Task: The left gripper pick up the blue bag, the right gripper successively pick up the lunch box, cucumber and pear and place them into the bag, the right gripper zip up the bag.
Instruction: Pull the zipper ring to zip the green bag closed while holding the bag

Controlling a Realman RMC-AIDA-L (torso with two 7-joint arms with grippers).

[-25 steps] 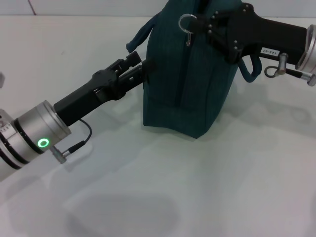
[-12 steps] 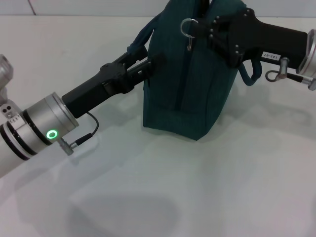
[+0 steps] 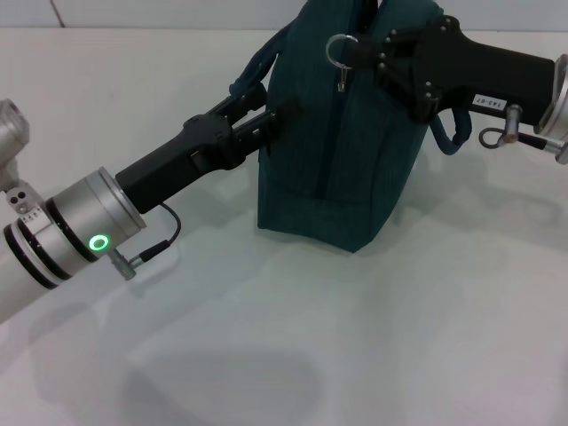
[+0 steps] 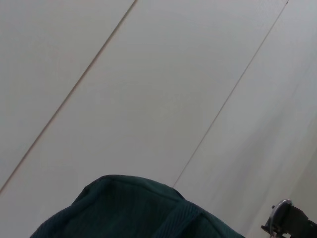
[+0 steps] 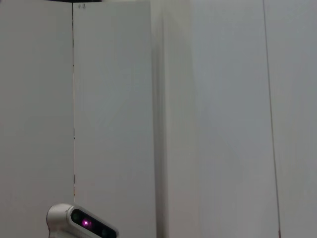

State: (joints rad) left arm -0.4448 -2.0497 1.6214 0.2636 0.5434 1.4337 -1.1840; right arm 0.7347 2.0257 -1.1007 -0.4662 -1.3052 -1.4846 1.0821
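Note:
The blue bag point(image 3: 342, 151) stands upright on the white table point(image 3: 426, 337). Its top edge also shows in the left wrist view point(image 4: 133, 208). My left gripper point(image 3: 259, 108) is open at the bag's left side, just below the handle strap point(image 3: 256, 69), with its fingertips against the fabric. My right gripper point(image 3: 357, 49) is at the bag's top and is shut on the zipper pull with its metal ring point(image 3: 335, 44). The ring also shows in the left wrist view point(image 4: 281, 212). The lunch box, cucumber and pear are out of view.
A second strap loop point(image 3: 451, 124) hangs on the bag's right side under the right arm. The left arm's cable point(image 3: 155, 247) hangs well above the table. The right wrist view shows only wall panels and a grey device point(image 5: 81, 223).
My left arm has shifted slightly sideways, with its fingertips staying at the bag's left side. The right gripper and the bag have hardly moved.

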